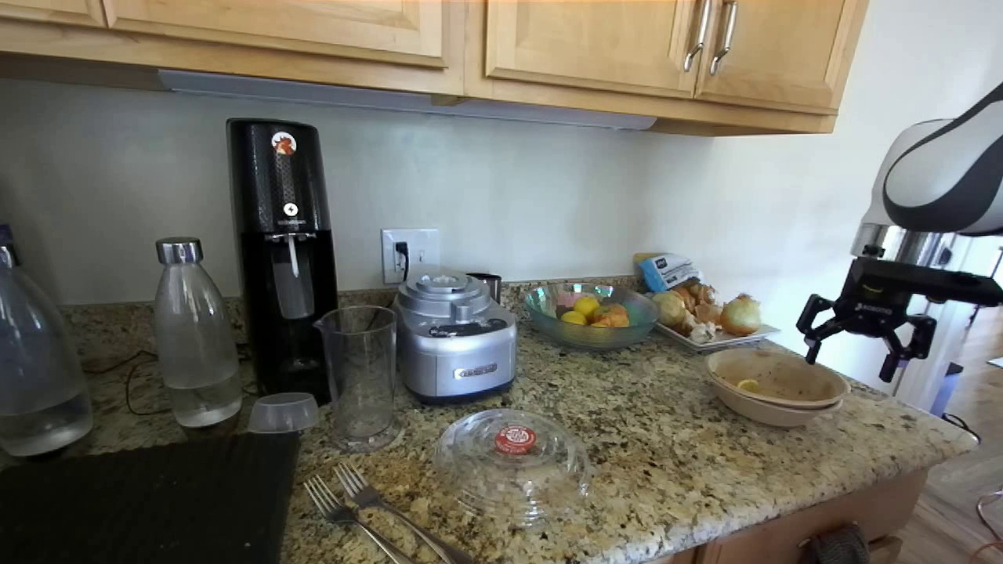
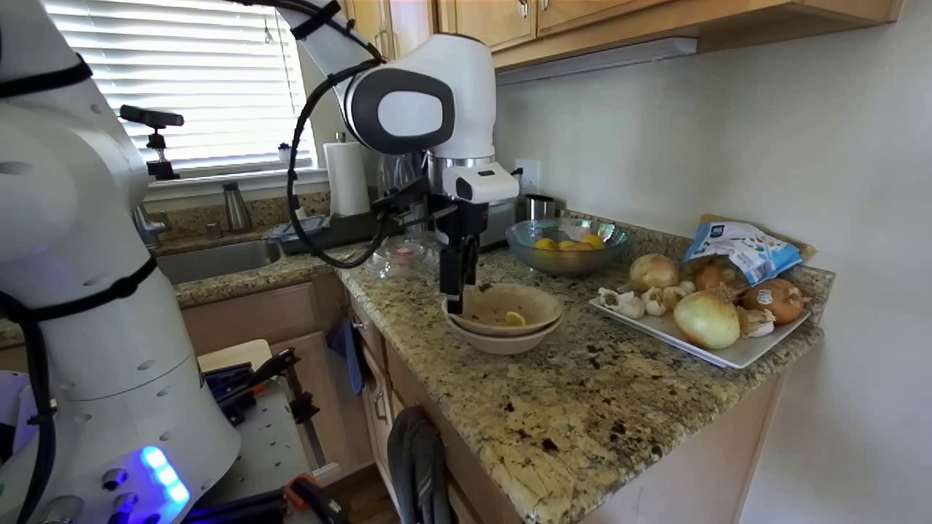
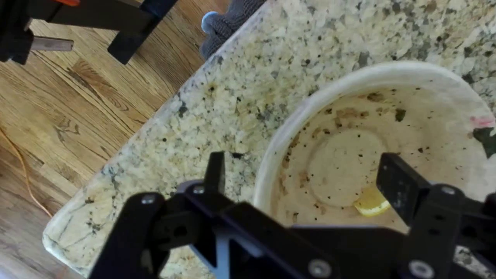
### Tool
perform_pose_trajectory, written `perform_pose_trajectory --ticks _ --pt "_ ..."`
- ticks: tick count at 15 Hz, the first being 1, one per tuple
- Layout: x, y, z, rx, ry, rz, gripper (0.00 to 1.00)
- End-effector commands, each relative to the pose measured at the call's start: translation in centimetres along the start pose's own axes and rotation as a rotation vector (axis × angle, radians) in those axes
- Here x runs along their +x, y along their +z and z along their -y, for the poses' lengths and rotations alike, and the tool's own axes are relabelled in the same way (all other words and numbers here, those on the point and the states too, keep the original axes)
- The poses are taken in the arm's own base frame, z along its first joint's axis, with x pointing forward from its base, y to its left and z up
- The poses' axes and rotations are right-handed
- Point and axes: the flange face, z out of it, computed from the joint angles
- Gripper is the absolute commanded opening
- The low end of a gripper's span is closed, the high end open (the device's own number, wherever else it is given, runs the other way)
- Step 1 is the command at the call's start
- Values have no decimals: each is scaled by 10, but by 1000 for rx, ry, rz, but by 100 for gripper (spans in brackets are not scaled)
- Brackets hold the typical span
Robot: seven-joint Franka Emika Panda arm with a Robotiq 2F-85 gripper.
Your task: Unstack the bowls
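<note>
Two beige bowls are stacked on the counter. The upper bowl (image 1: 791, 380) sits slightly tilted inside the lower bowl (image 1: 768, 410); both exterior views show the upper bowl (image 2: 535, 300) and the lower bowl (image 2: 502, 345). A lemon piece (image 3: 370, 202) and dark specks lie in the upper bowl (image 3: 285, 130). My gripper (image 1: 849, 365) is open and empty, above the stack by its rim. In the wrist view, one finger of the gripper (image 3: 303, 166) appears over the bowl's inside and one outside the rim. The lower bowl is hidden there.
A glass bowl of fruit (image 1: 592, 333) and a white plate (image 2: 673, 339) of onions and garlic stand towards the wall. A food processor (image 1: 458, 345), a clear plastic lid (image 1: 513, 470) and forks (image 1: 392, 513) are further along. The counter edge (image 3: 151, 120) runs near the bowls.
</note>
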Motion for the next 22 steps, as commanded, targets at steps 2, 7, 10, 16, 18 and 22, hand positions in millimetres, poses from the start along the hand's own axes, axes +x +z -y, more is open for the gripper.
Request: perform_pose_trajectory --ticks 2,7,10,16,18,22 --pt "-2 18 -5 -3 101 13 99" --pt "4 27 -6 56 191 21 79" --pt "6 30 -6 86 240 23 69" --pt "6 34 -6 107 279 28 19" --pt "7 34 -5 113 287 31 8" --pt "3 23 -5 127 274 27 41"
